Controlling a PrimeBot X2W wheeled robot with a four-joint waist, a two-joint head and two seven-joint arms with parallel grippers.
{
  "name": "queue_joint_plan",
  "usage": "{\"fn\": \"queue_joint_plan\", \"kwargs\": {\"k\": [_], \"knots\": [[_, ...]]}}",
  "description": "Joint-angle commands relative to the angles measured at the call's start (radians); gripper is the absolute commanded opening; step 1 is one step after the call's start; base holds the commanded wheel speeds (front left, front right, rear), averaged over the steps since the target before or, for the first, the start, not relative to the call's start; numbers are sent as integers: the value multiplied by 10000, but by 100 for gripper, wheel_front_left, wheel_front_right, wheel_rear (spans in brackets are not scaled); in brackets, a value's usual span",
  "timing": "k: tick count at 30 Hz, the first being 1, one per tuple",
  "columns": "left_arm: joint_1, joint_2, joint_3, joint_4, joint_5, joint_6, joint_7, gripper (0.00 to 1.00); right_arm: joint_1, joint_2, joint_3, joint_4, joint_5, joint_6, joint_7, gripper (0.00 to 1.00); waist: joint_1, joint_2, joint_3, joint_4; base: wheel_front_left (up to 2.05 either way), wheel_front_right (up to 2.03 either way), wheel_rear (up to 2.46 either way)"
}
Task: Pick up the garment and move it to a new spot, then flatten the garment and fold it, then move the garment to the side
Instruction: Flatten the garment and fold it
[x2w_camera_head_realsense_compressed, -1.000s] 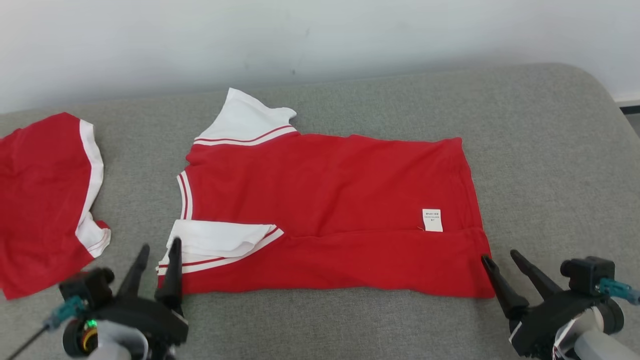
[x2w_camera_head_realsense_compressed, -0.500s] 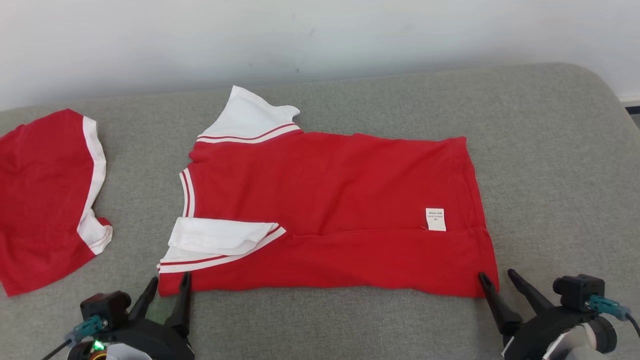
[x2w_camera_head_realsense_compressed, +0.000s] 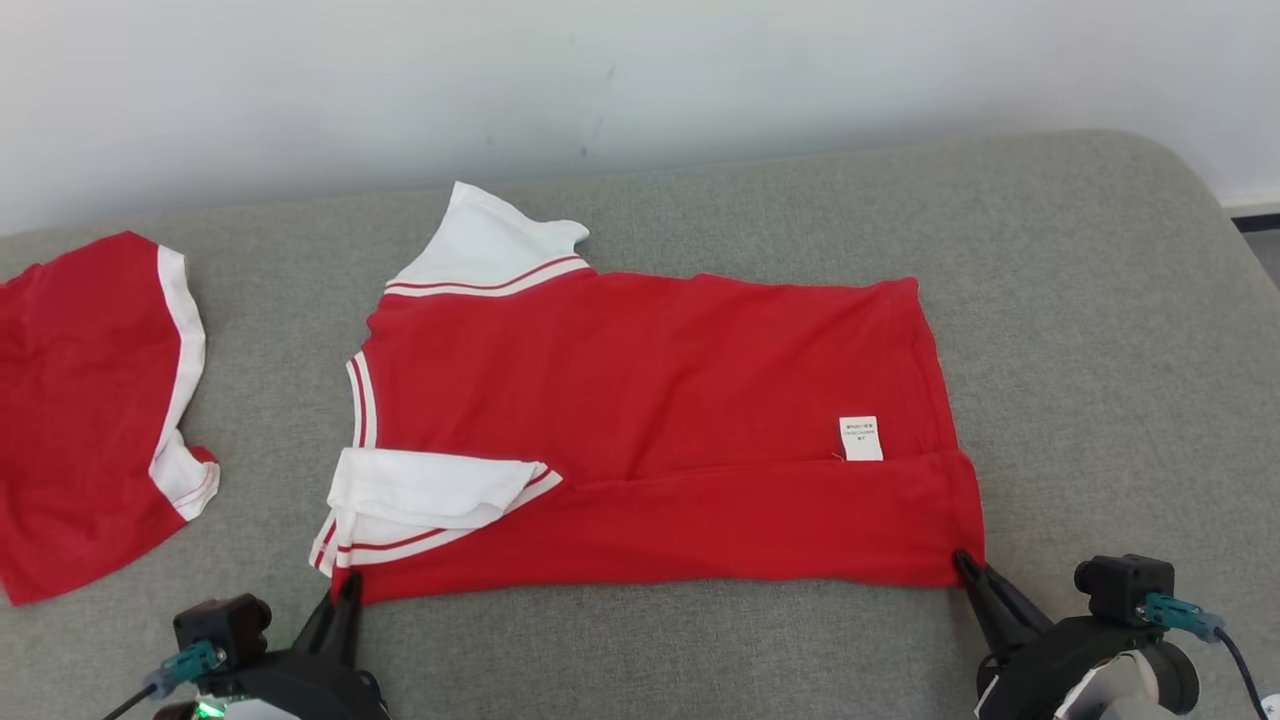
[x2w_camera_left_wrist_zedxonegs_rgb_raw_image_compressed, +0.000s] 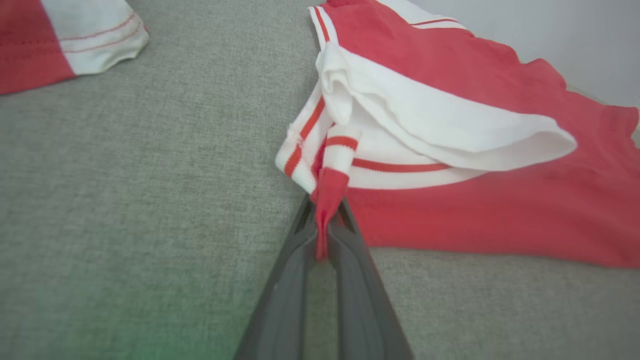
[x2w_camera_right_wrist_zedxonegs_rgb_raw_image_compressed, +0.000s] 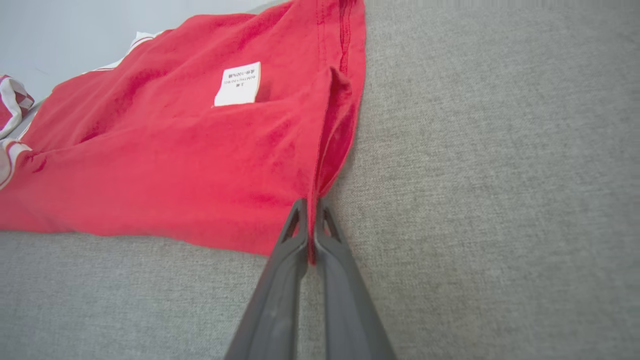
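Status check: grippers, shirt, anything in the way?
Left gripper shut on shirt, near corner by sleeve. Right gripper shut on near hem corner. Garment flat on cushion, near edge folded in. Other red garment apart at left.

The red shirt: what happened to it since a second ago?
Both grippers were open before. The left gripper shifted to the near left corner of the red shirt, below the white sleeve, and shut on it. The right gripper shut on the near hem corner. The shirt, the other red garment and the grey cushion stayed put.
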Motion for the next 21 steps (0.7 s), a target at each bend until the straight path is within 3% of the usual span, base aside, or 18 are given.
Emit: {"fn": "queue_joint_plan", "kwargs": {"k": [1, 14, 21], "knots": [[284, -48, 12, 16, -86, -57, -78, 0, 100, -111, -77, -40, 77, -29, -51, 0, 0, -1, -218, 107, 0, 0, 0], [2062, -314, -139, -1634, 37, 137, -299, 0, 1593, -805, -807, -1069, -2, -29, -56, 0, 0, -1, -862, 484, 0, 0, 0], [3291, -565, -166, -2603, -172, 560, -326, 0, 2447, -1272, -1328, -1442, -36, -29, 84, 0, 0, -1, -985, 522, 0, 0, 0]]}}
